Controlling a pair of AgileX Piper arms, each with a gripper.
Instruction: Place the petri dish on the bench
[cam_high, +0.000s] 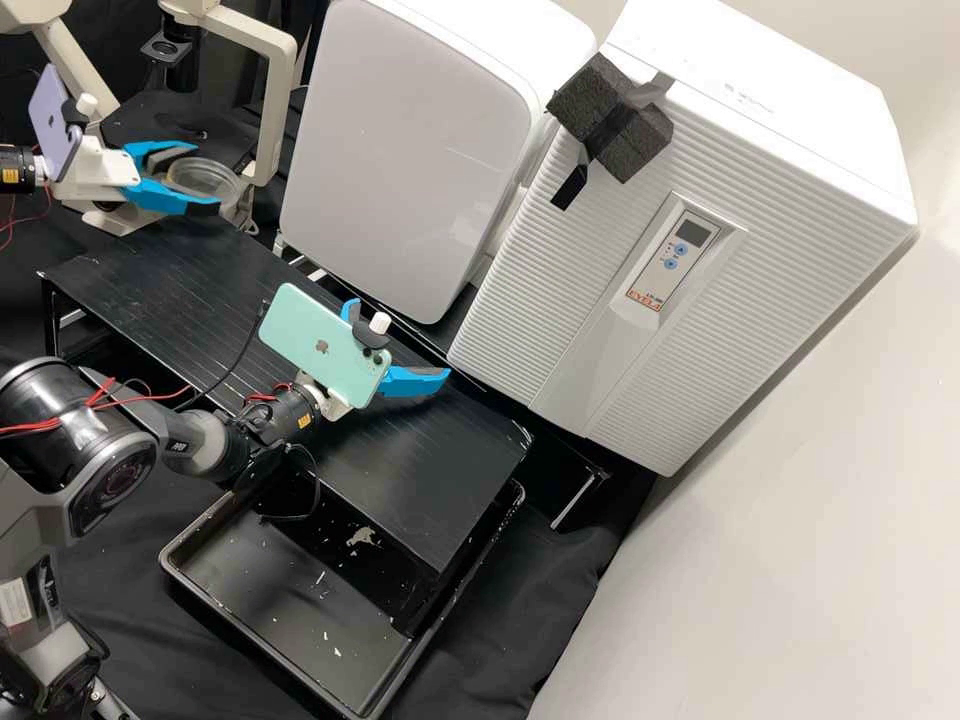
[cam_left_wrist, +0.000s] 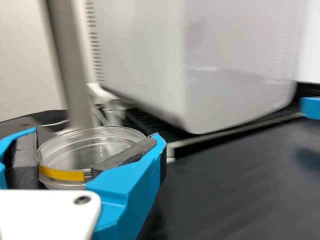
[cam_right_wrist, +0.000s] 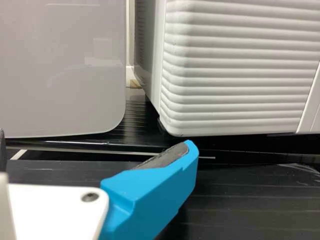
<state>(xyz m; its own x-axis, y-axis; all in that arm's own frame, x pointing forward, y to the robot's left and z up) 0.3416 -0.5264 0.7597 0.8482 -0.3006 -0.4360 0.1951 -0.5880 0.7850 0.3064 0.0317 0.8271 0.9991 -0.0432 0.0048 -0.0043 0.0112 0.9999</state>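
Table (cam_high: 430, 480): black;
Left pincer (cam_high: 206, 178), ten o'clock: gripping petri dish (cam_left_wrist: 92, 150);
Right pincer (cam_high: 408, 348): wide;
Dish: early release may topple it

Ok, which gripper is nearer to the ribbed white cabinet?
Right. The right gripper is over the black platform, in front of the cabinet; the left gripper is farther off, near the platform's other end, holding the petri dish.

Black bench (cam_high: 180, 280), finely lined top, scuffed edge
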